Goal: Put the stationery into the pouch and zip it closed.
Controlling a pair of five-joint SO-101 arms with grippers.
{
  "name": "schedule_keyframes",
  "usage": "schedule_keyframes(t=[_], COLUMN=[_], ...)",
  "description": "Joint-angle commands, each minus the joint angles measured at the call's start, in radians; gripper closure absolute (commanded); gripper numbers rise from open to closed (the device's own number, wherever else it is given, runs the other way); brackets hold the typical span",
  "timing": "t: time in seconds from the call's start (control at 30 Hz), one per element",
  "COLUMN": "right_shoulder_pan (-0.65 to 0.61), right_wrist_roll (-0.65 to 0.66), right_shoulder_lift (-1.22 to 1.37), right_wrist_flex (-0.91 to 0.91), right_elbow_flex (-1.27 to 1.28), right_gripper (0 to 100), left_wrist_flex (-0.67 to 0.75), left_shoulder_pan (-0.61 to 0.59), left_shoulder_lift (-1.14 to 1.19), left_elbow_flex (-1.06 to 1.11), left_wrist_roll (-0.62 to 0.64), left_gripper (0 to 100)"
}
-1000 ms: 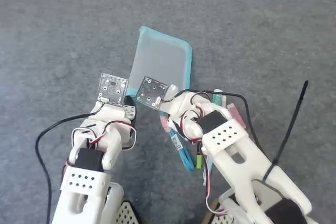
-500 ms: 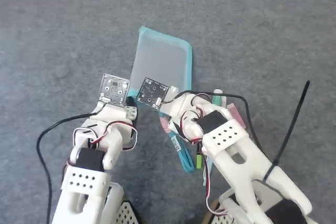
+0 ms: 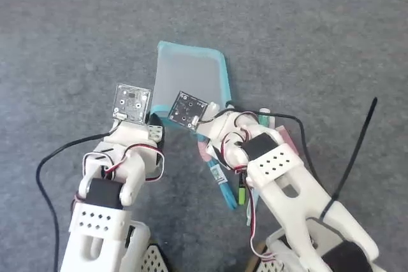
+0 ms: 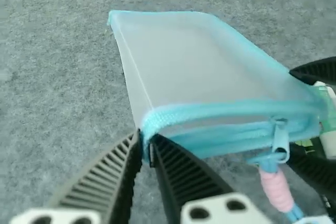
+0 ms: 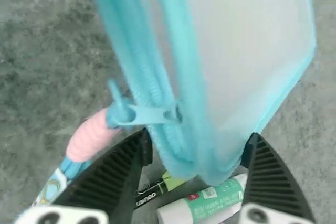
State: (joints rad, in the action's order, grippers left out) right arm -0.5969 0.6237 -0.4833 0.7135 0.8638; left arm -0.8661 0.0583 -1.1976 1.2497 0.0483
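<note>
Starting with the high view, a translucent pouch (image 3: 191, 81) edged in turquoise is seen on the grey tabletop (image 3: 331, 49), its near edge met by the wrist ends of the left arm (image 3: 108, 183) and the right arm (image 3: 280, 170). Under the right arm the stationery is laid outside the pouch: a green marker (image 3: 242, 192) and a pink item (image 3: 288, 139).

In the left wrist view, the left gripper (image 4: 146, 142) is shown clamped narrow on the pouch's near corner, the turquoise zip band pinched between its fingers. The rest of the pouch is stretched away ahead of this gripper. The zip pull (image 4: 278, 142) is found far along the band from it, with the pink-wrapped part of its blue strap just past the pull. Two black fingers (image 4: 315, 72) of the right gripper (image 4: 316, 119) are seen flanking that far end.

In the right wrist view, the right gripper (image 5: 199, 145) is held wide, the pouch's zip-end corner set between its two fingers; whether the pads press on it cannot be told. The zip pull is seen just ahead of one finger. Directly beneath this gripper a green-labelled tube (image 5: 210, 203) and the green marker are lying on the tabletop
</note>
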Motion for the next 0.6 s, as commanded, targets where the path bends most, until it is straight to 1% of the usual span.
schedule_keyframes(t=[0.0,0.07,0.2,0.33,0.5,0.57], right_shoulder_pan=[0.018,0.019,0.019,0.019,0.021,0.021], right_wrist_roll=[-0.015,-0.037,-0.068,-0.069,-0.064,-0.064], right_shoulder_lift=[-0.013,-0.013,-0.013,-0.013,-0.053,-0.104], right_wrist_flex=[-0.039,-0.058,-0.085,-0.093,-0.077,-0.039], right_elbow_flex=[-0.023,-0.025,-0.028,-0.028,-0.028,-0.028], right_gripper=[72.5,75.3,89.5,99.2,99.1,99.1], left_wrist_flex=[-0.037,-0.054,-0.057,-0.057,-0.057,-0.054], left_shoulder_pan=[0.015,0.014,0.015,0.015,0.012,0.009], left_shoulder_lift=[0.011,0.011,0.011,0.011,0.009,0.009], left_elbow_flex=[-0.085,-0.099,-0.101,-0.102,-0.102,-0.104], left_wrist_roll=[0.018,0.018,0.02,0.02,0.02,0.017], left_gripper=[99,99,99,99,99,98])
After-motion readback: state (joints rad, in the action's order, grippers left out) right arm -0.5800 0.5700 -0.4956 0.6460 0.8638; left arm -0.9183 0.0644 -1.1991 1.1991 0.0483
